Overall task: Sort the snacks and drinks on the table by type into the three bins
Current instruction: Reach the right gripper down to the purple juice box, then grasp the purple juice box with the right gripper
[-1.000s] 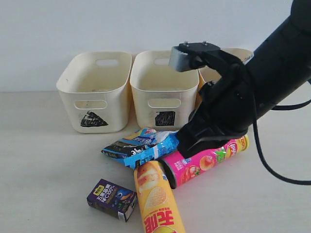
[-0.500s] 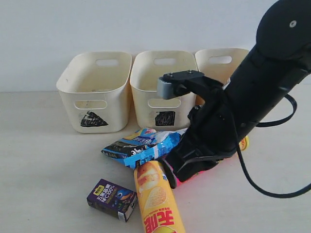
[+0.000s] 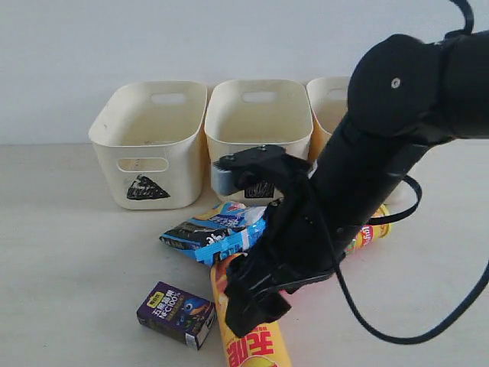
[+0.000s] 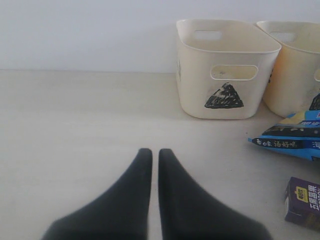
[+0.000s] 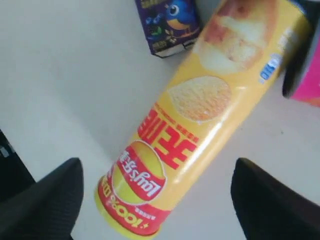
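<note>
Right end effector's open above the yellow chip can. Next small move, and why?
Probably lower the right end effector straight down: its open fingers straddle the yellow chip cylinder lying on the table, not yet touching it.

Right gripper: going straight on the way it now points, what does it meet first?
The yellow can, lying on the table. The right gripper points down at it, jaws open and straddling its red-banded end. How much gap is left above the can is unclear.
</note>
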### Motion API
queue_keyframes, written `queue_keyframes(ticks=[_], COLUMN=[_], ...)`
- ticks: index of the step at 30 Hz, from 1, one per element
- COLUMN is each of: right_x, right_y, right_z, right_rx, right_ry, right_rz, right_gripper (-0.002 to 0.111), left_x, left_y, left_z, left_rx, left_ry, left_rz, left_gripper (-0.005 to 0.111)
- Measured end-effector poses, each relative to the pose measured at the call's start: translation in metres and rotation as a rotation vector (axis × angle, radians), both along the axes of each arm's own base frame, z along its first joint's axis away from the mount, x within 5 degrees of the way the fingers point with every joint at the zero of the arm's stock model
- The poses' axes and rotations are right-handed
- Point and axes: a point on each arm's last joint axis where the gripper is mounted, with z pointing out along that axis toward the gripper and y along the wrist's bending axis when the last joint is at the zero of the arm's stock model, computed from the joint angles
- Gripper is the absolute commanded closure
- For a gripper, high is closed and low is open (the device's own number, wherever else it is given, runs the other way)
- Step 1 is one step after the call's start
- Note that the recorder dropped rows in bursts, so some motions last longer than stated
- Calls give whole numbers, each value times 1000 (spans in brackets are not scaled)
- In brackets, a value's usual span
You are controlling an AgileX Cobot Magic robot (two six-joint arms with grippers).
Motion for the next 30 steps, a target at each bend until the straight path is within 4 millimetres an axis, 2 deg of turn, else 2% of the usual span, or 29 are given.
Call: queue_keyframes(ticks=[4, 12, 19, 25, 30], right_x=[-7, 30, 59, 64, 67], right_y=[22, 66, 97, 122, 134], right_z=[-2, -15, -37, -57, -75], right_rx=[-14, -45, -56, -81, -116], right_ry=[-66, -96, -106, -126, -136], right_rz=[83, 176, 240, 296, 315], right_gripper=[28, 28, 28, 28, 28], left_x=[0, 0, 0, 0, 0], left_y=[0, 0, 0, 0, 0], left_z=[0, 0, 0, 0, 0], left_rx=[0, 0, 0, 0, 0], left_ry=[0, 0, 0, 0, 0], left_rz=[0, 0, 0, 0, 0], left_gripper=[102, 102, 102, 102, 102])
